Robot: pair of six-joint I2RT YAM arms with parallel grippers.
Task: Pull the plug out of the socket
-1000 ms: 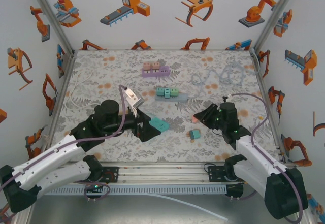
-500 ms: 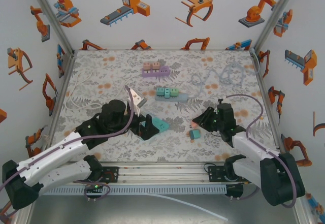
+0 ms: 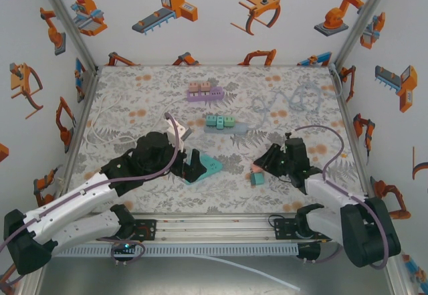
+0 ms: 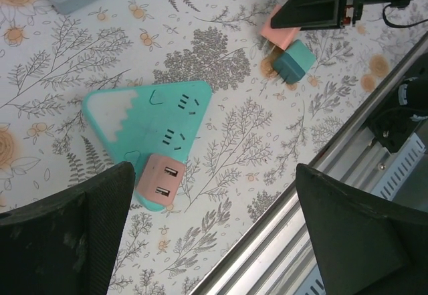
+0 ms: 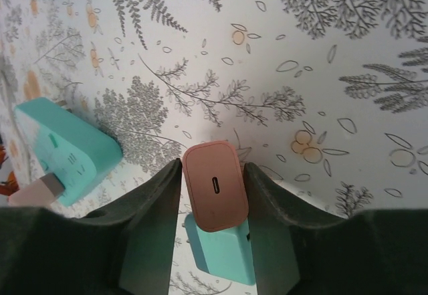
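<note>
The teal triangular socket (image 4: 147, 124) lies flat on the patterned table with a pink two-port plug (image 4: 160, 181) seated in its near corner. My left gripper (image 4: 214, 241) hangs well above it, open wide, with nothing between its fingers. In the top view the socket (image 3: 207, 166) sits at the left gripper (image 3: 190, 168) tip. My right gripper (image 5: 212, 166) has its fingers against both sides of a second, loose pink plug (image 5: 214, 184). This one is right beside a teal plug (image 5: 224, 255) lying on the table. The right gripper (image 3: 261, 163) is to the right of the socket.
A purple strip with blocks (image 3: 204, 92) and a grey strip with teal blocks (image 3: 221, 122) lie farther back. A clear cable coil (image 3: 287, 101) sits at the back right. The metal rail (image 4: 321, 194) runs along the near table edge.
My left gripper has come down over the socket and opened wider. My right gripper has come down with the loose pink plug beside the teal plug.
</note>
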